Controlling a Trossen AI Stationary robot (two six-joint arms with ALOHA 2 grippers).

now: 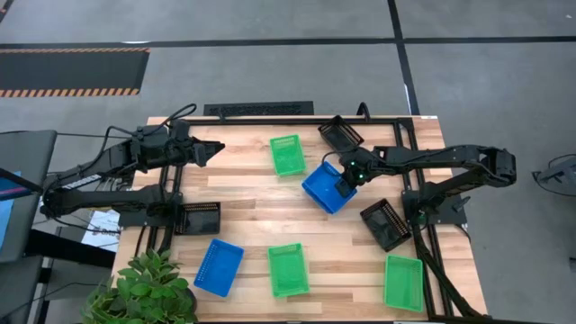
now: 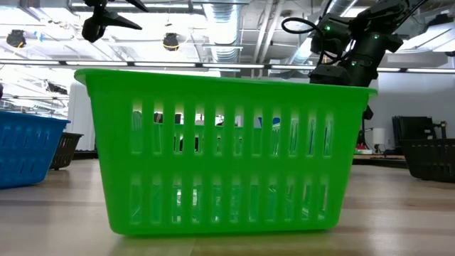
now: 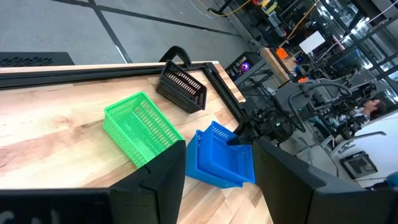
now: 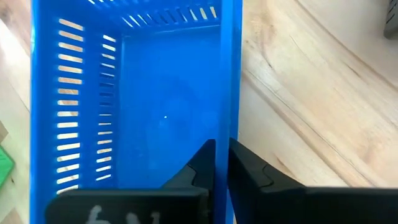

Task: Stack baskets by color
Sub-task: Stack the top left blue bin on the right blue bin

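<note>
At the table's middle, the right gripper (image 1: 346, 177) pinches one wall of a blue basket (image 1: 326, 187); in the right wrist view its fingers (image 4: 205, 163) sit close together with the basket's rim (image 4: 231, 74) between them, one finger inside, one outside. The basket looks tilted in the high view and the left wrist view; whether it rests on the wood or is lifted clear, I cannot tell.

Left gripper (image 1: 216, 149) hovers well apart from the blue basket, over the far left part of the table (image 1: 243, 202), fingers spread and empty.

Positions relative to the right gripper:
- green basket (image 1: 287, 154) just beside it, toward the far edge
- black basket (image 1: 341, 135) beyond it, at the far edge
- second black basket (image 1: 385, 223) near it, toward the right arm's base
- second blue basket (image 1: 219, 266) well apart, at the near left
- third black basket well apart, by the left arm's base
- two more green baskets (image 1: 288, 269), (image 1: 403, 282) well apart, along the near edge

Progress, as judged: no green or black stack is visible. A possible second layer shows at the edge of the held blue basket, so a nested pair there is not excluded. Only eight baskets are countable from above. Nearly all stacking remains: blue onto blue, three greens together, three blacks together.
</note>
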